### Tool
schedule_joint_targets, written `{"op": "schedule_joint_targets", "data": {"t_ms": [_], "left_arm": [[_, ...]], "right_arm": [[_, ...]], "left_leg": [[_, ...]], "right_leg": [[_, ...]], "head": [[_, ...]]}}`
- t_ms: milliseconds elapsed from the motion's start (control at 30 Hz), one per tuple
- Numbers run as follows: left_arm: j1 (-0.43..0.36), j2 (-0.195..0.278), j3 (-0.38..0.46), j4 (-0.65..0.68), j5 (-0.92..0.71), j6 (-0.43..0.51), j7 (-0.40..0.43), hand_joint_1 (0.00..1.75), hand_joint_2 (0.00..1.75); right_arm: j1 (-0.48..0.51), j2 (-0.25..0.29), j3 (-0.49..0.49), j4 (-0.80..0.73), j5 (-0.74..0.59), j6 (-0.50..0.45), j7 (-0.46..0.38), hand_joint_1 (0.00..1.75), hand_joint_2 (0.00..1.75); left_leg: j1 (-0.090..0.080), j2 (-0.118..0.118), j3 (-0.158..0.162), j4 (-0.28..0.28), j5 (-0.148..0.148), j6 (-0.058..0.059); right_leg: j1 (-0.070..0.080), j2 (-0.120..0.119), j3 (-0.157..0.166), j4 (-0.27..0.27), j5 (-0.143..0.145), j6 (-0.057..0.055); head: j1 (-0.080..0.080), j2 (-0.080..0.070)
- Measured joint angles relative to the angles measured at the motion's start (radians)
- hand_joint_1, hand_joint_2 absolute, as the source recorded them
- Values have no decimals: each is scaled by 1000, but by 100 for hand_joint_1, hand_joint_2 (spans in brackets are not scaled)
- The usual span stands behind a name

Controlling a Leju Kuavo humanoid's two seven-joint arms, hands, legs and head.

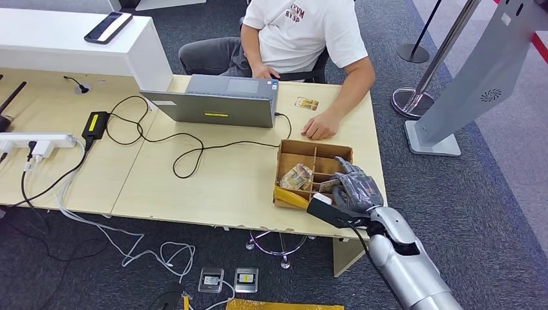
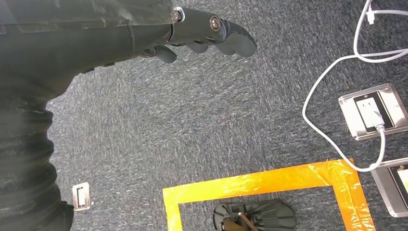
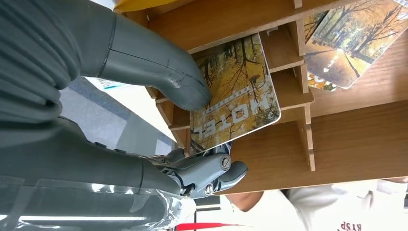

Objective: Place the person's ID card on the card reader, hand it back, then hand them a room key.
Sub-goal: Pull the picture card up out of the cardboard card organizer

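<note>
1. Right hand (image 1: 354, 187): thumb and fingers (image 3: 211, 171) pinch a hotel room key (image 3: 235, 91) inside the wooden divider box (image 1: 291, 150).
2. Box holds further key cards (image 1: 297, 175).
3. ID card (image 1: 306, 103), probably returned, lies on bench beside person's hand (image 1: 318, 126).
4. Remaining: hand over key.
5. Left hand (image 2: 202, 36): hanging, fingers loosely spread, holding nothing.
</note>
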Motion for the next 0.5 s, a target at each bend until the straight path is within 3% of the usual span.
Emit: {"op": "schedule_joint_targets", "data": {"t_ms": [267, 500], "left_arm": [[2, 0, 0, 0, 4, 10, -1, 0, 175], [4, 0, 0, 0, -11, 19, -3, 0, 175]], "right_arm": [[-38, 13, 2, 23, -19, -63, -7, 175, 175], [-182, -2, -36, 38, -65, -160, -13, 175, 175]], "left_leg": [[0, 0, 0, 0, 0, 0], [0, 0, 0, 0, 1, 0]], "right_leg": [[0, 0, 0, 0, 0, 0], [0, 0, -1, 0, 1, -1]], "head": [[0, 0], [0, 0]]}}
